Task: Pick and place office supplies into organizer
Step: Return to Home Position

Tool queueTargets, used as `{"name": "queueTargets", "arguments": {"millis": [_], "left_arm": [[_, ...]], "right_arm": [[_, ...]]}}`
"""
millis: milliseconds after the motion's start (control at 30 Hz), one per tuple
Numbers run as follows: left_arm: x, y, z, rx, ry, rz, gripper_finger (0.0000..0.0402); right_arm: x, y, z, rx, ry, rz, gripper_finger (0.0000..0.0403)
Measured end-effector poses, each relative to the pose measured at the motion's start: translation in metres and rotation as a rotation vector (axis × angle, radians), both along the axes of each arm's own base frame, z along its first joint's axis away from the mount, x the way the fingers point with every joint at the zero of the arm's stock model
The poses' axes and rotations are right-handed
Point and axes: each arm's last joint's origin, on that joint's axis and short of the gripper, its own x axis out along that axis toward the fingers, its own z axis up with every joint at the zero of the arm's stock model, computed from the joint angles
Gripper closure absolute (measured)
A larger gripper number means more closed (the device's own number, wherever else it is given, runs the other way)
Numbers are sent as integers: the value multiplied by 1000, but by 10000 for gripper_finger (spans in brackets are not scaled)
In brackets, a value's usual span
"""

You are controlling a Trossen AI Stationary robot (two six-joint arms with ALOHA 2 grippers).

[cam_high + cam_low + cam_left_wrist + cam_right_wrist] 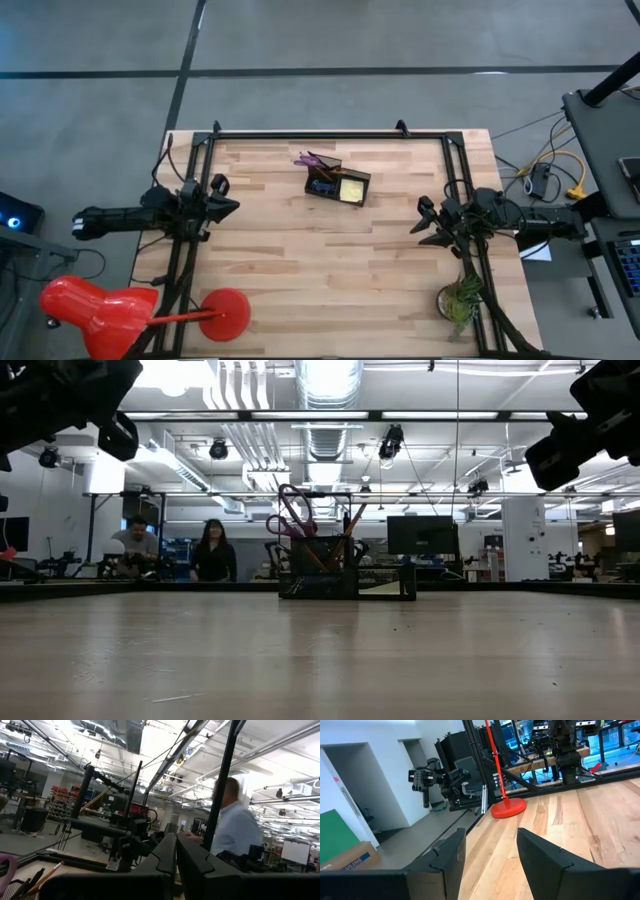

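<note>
While both arms hang raised over opposite edges of the wooden bench (300,290), the left gripper (236,206) sits above the left edge with its fingers (195,862) pressed together. The right gripper (420,222) sits above the right edge with its fingers (547,857) spread apart, nothing between them. The organizer (338,184) stands toward the bench's far edge, between the two arms and well apart from both. Purple-handled scissors (305,158) stick out of its left part beside an orange pencil (352,520), and the yellow sticky-note pad (352,189) lies in its right compartment.
</note>
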Motion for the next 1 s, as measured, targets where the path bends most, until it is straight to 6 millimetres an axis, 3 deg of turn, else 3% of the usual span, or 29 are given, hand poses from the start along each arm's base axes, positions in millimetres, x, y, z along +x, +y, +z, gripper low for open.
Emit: {"name": "queueTargets", "arguments": {"millis": [1000], "left_arm": [[0, 0, 0, 0, 0, 0, 402]], "right_arm": [[3, 0, -4, 3, 51, 0, 236]]}}
